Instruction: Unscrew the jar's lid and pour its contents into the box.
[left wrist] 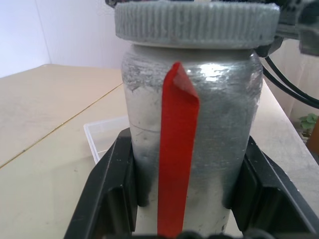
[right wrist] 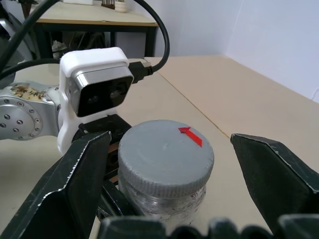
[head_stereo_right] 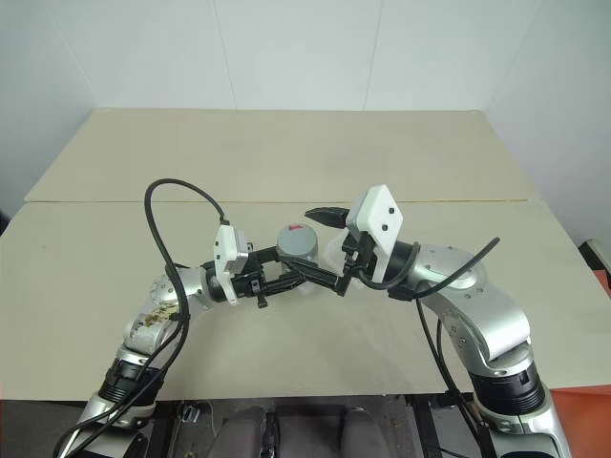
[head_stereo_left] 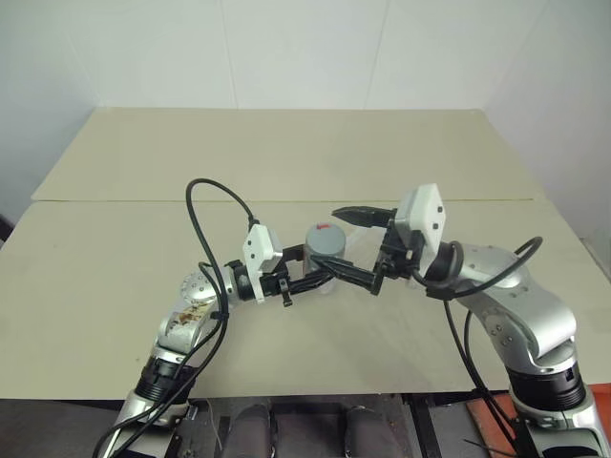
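1. Left gripper (head_stereo_left: 329, 277) clamped on the jar (left wrist: 192, 144), one black finger (left wrist: 112, 189) pressed against each side of the lower body, jar held upright above the bench (head_stereo_left: 286, 153), about midway between the left and right edges and nearer the front edge than the back.
2. Red stripe (left wrist: 175, 149) running vertically down the jar's side, facing the left wrist camera.
3. Lid (right wrist: 166, 155) on top of the jar, ribbed around its rim, small red mark (right wrist: 191, 135) on its flat grey top.
4. Right gripper (right wrist: 167, 169) spread wide, fingers (right wrist: 75, 179) apart on either side of the lid, not touching it; a clear gap visible on both sides.
5. From the head camera, right gripper level beside the jar, one finger reaching past the far side of the lid, the other at the near side.
6. Box (left wrist: 107, 137) lying on the bench just beyond the jar, clear low walls visible, partly hidden behind jar and fingers.
7. Contents hidden by the jar's silver-grey wall; cannot tell.
8. Seam across the bench from left edge to right edge, behind both grippers.
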You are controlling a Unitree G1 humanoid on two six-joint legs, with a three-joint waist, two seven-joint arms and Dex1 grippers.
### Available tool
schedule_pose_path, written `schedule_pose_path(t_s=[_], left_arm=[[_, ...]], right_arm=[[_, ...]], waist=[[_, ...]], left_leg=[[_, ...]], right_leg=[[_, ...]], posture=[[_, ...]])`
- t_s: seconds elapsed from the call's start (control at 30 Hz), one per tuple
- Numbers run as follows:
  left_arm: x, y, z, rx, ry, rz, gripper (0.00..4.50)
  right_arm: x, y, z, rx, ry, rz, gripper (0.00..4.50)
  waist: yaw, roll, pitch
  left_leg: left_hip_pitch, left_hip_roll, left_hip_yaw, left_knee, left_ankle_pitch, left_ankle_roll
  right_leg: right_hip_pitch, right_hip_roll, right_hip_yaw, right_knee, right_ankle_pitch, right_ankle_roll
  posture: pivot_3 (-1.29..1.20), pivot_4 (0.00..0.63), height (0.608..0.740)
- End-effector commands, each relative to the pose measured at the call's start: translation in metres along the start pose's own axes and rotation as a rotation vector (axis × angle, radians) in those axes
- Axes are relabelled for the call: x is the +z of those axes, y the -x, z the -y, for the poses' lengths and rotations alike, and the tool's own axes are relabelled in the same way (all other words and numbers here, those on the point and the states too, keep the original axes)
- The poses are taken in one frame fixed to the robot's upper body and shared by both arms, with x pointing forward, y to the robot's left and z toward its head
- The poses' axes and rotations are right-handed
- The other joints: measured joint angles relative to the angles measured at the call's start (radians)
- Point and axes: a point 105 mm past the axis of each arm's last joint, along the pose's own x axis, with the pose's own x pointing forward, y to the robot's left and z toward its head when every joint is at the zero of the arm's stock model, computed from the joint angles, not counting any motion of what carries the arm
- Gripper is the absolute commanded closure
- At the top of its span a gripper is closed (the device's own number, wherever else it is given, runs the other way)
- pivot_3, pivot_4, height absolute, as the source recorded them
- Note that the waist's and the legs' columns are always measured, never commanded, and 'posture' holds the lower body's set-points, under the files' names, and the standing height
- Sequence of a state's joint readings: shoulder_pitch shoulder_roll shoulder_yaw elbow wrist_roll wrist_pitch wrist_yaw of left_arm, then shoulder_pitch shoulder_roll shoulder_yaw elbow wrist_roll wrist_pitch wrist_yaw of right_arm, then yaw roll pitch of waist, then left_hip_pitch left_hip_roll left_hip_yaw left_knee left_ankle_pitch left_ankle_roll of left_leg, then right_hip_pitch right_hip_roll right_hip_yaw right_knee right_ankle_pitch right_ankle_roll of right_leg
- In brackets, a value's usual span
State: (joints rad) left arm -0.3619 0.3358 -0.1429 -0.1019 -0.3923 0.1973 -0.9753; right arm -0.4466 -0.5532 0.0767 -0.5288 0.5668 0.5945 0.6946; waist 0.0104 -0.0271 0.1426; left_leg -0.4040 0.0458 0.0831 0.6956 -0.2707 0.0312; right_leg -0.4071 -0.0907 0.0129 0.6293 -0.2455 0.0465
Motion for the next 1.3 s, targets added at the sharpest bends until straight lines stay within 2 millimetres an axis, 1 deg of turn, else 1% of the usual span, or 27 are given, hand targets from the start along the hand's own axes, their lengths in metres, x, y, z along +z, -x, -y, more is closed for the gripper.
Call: schedule_pose_path(t_s=[0.03, 0.13, 0.27, 0.47, 0.8, 1.3], left_arm=[[0.015, -0.006, 0.0, -0.022, -0.053, 0.044, 2.5], [0.015, -0.006, 0.001, -0.023, -0.054, 0.044, 2.5], [0.014, -0.005, 0.001, -0.022, -0.054, 0.044, 2.5], [0.014, -0.004, 0.001, -0.019, -0.058, 0.04, 2.5], [0.013, -0.002, 0.0, -0.024, -0.06, 0.037, 2.5], [0.013, 0.0, -0.002, -0.027, -0.069, 0.034, 2.5]], right_arm=[[0.011, -0.006, 0.0, 0.004, 0.042, 0.033, 0.03], [0.01, -0.009, 0.002, -0.003, 0.044, 0.032, 0.03], [0.008, -0.009, 0.007, -0.017, 0.044, 0.025, 0.03], [0.007, -0.001, 0.014, -0.046, 0.041, 0.018, 0.03], [0.002, 0.012, 0.011, -0.052, 0.038, -0.011, 0.03], [-0.003, 0.028, 0.021, -0.103, 0.035, -0.035, 0.03]], waist=[[0.0, 0.0, 0.0], [-0.001, 0.0, 0.0], [0.0, 0.0, 0.0], [0.0, 0.0, 0.0], [0.0, 0.0, 0.0], [0.001, 0.0, 0.0]], left_leg=[[0.0, 0.0, 0.0, 0.0, 0.0, 0.0], [0.0, 0.0, 0.0, 0.0, 0.0, 0.0], [0.0, 0.0, 0.0, 0.0, 0.0, 0.0], [0.0, 0.0, 0.0, 0.0, 0.0, 0.0], [0.0, 0.0, 0.0, 0.0, 0.0, 0.0], [0.0, 0.0, 0.0, 0.0, 0.0, 0.0]], right_leg=[[0.0, 0.0, 0.0, 0.0, 0.0, 0.0], [0.0, 0.0, 0.0, 0.0, 0.0, 0.0], [0.0, 0.0, 0.0, 0.0, 0.0, 0.0], [0.0, 0.0, 0.0, 0.0, 0.0, 0.0], [0.0, 0.0, 0.0, 0.0, 0.0, 0.0], [0.0, 0.0, 0.0, 0.0, 0.0, 0.0]], posture=[[0.0, 0.15, 0.74], [0.0, 0.15, 0.74], [0.0, 0.15, 0.74], [0.0, 0.15, 0.74], [0.0, 0.15, 0.74], [0.0, 0.15, 0.74]])
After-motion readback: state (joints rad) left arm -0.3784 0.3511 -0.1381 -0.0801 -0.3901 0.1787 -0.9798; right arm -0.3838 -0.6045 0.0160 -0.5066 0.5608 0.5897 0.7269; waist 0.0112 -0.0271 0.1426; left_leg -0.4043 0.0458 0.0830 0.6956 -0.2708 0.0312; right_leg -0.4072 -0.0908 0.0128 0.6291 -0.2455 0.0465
